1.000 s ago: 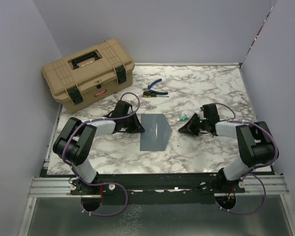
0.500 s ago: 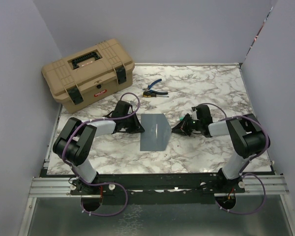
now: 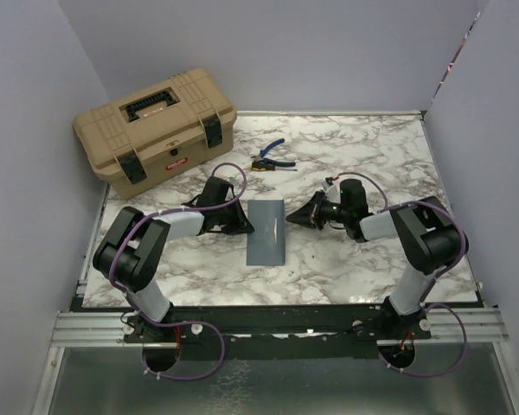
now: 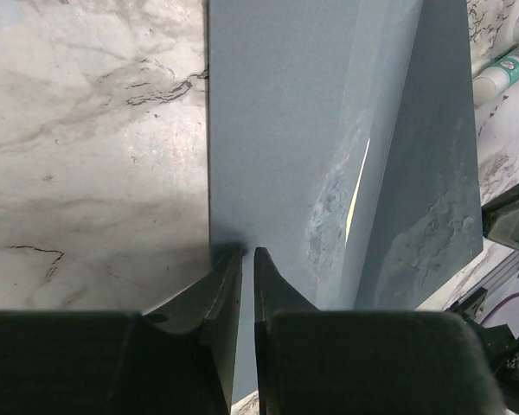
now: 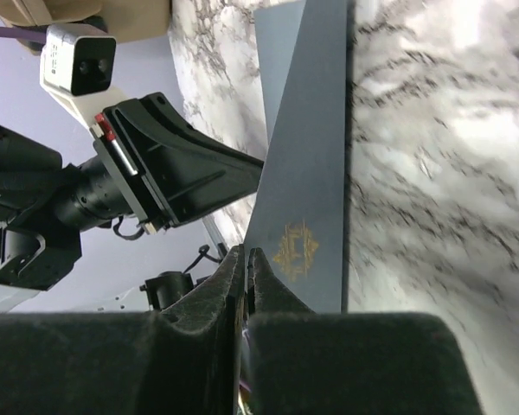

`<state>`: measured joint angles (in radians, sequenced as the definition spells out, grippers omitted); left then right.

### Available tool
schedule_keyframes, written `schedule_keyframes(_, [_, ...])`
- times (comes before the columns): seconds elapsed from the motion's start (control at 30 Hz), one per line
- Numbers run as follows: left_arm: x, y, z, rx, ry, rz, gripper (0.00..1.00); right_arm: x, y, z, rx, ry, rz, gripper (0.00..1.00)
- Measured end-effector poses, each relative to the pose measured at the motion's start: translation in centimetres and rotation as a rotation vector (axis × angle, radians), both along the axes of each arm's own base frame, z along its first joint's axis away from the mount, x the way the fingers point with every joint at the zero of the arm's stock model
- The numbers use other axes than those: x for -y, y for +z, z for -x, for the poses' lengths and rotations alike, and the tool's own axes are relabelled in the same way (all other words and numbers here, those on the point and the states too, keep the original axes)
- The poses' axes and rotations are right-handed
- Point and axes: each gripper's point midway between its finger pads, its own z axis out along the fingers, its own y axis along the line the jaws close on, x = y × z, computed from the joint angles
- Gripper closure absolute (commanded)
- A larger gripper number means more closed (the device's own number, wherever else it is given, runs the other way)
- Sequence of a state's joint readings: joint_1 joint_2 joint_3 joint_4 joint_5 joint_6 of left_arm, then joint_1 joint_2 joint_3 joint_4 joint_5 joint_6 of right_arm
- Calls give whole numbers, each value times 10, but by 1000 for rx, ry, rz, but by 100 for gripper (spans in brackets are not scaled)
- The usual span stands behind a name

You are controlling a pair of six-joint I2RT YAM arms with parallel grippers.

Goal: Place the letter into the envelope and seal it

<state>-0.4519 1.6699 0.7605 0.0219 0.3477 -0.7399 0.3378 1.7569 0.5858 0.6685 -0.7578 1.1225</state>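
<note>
**Flap pushed up by the right pincer, fold runs leftward**

The envelope (image 3: 265,233) lies flat on the desk (image 3: 363,156) between my two arms, its long axis running away from the bases and leaning slightly. I see no loose letter anywhere. The only sign of it is a thin cream sliver (image 4: 356,192) along the fold in the left wrist view, which I take for the letter (image 4: 356,192) already inside.

My left pincer (image 4: 248,258) sits at the envelope's left edge. Its jaws are all but together and its tips rest on the paper. From that angle it looks to be pinning the sheet down, not pinching it.

My right pincer (image 5: 245,255) is at the opposite long side, shut and pushing the flap (image 5: 307,173) up from its outer side. The flap stands up off the envelope, with the gold seal mark (image 5: 296,251) just beside the tips.

So the envelope's body lies to the left of the right pincer, and the flap hinges along the long axis. I judge that the next move is across the short axis: push the flap leftward and down toward the left pincer, then press it flat. The right arm is already pushing the flap, so the job falls to it.

The risk I see is the envelope sliding under the left tips as the flap comes over.
</note>
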Motion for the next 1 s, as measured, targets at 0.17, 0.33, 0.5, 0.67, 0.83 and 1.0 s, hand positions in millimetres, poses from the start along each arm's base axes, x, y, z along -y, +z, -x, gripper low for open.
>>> schedule_keyframes(0.17, [0, 0, 0, -2, -1, -2, 87, -19, -2, -9, 17, 45, 5, 93])
schedule_keyframes(0.33, [0, 1, 0, -1, -4, -5, 87, -36, -14, -5, 4, 95, 22, 93])
schedule_keyframes(0.5, [0, 0, 0, 0, -6, -6, 87, -44, -26, 4, -19, 127, 41, 93])
schedule_keyframes(0.67, [0, 0, 0, 4, -10, -8, 87, -47, -33, 7, -34, 137, 52, 93])
schedule_keyframes(0.83, [0, 0, 0, 7, -14, -9, 87, -48, -38, 6, -41, 133, 60, 94])
schedule_keyframes(1.0, [0, 0, 0, 8, -17, -10, 87, -51, -44, 4, -49, 127, 75, 95])
